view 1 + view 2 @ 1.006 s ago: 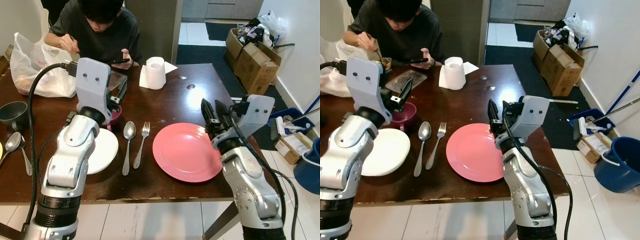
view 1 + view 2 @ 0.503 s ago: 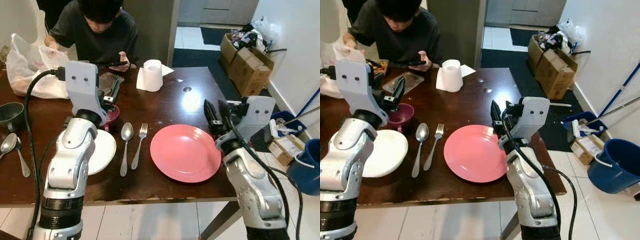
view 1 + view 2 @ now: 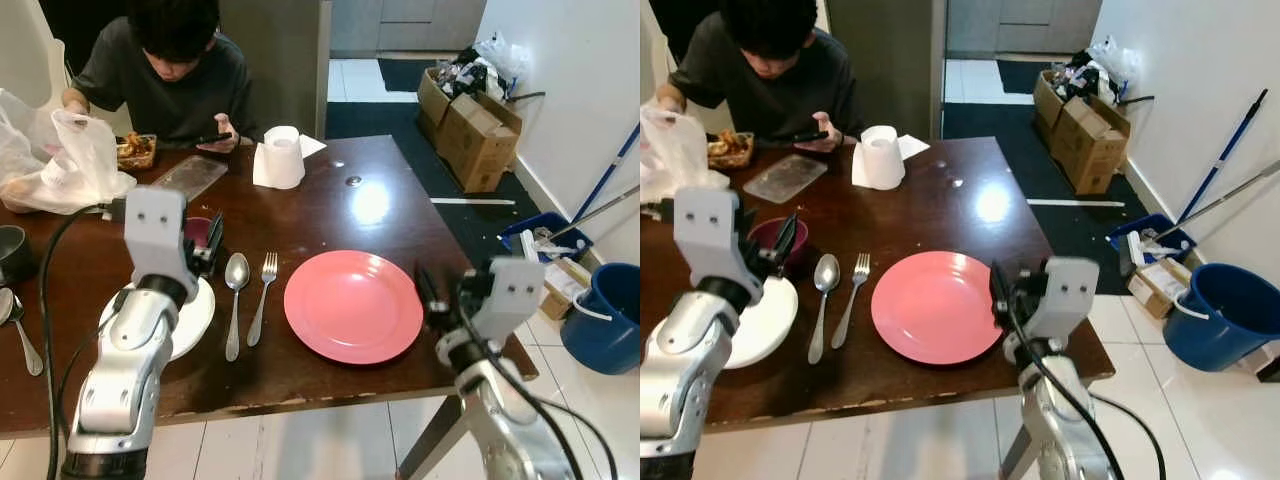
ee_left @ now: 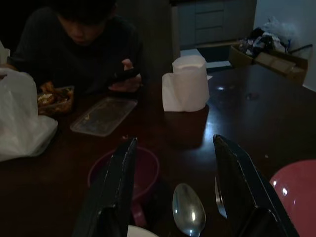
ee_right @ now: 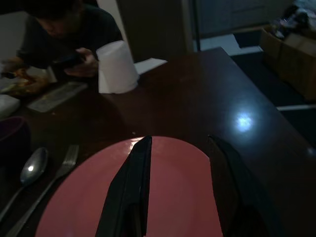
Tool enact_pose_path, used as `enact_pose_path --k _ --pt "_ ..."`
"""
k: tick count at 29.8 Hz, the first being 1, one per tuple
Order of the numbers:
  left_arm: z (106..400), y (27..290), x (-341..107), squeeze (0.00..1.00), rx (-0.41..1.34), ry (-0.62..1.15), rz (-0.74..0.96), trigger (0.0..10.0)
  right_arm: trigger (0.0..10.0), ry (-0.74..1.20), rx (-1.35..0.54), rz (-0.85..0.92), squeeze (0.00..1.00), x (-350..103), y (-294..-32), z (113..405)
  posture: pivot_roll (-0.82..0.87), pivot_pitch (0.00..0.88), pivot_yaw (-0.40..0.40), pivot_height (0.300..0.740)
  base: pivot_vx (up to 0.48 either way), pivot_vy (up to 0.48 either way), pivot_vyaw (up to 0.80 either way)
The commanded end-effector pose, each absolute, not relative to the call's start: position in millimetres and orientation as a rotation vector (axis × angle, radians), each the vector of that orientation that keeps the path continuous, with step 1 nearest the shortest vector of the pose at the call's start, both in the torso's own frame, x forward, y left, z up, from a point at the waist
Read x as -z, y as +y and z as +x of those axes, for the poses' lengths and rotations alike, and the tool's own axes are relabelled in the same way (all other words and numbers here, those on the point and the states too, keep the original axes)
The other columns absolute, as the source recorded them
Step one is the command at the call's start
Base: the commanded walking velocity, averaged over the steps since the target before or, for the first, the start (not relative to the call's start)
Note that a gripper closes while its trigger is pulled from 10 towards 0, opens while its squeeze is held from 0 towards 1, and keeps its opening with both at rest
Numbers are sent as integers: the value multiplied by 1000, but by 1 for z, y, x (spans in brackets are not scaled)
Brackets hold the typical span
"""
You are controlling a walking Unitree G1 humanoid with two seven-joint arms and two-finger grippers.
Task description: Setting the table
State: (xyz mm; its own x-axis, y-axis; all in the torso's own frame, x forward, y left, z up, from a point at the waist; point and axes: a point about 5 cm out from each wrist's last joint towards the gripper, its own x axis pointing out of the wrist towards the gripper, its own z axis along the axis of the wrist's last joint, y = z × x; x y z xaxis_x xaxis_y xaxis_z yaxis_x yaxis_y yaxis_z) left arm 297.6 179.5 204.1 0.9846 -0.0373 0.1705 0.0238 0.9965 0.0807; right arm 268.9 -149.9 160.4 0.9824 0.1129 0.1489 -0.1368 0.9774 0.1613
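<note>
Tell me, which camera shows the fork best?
The left eye view: the whole fork lies in good light between spoon and pink plate. The right eye view shows it just as whole. The right wrist view catches it dimly; the left wrist view shows a sliver beside a finger.

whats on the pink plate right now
Nothing is on the pink plate; its whole top shows bare on the table. The spoon and fork lie beside it. What is under the plate is covered.

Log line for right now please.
setting table | left end effector open by purple cup | right end effector open over pink plate | nothing held
</note>
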Motion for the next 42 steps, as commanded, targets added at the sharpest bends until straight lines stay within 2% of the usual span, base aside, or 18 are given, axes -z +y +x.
enact_pose_path --k 1,5,22,42 --pt "291 188 -190 0 12 -127 80 10000 10000 -133 -150 145 0 -155 -149 270 -58 0 87 740 0 0 0" --pt "288 196 -175 0 -27 -79 33 10000 10000 -161 -201 105 0 -163 -145 279 -52 0 69 740 0 0 0" --pt "288 179 -170 0 25 -79 36 10000 10000 -166 -221 94 0 -163 -142 282 -32 0 75 740 0 0 0" --pt "295 170 -183 0 62 -124 36 10000 10000 -176 -209 97 0 -163 -140 287 7 0 80 740 0 0 0"
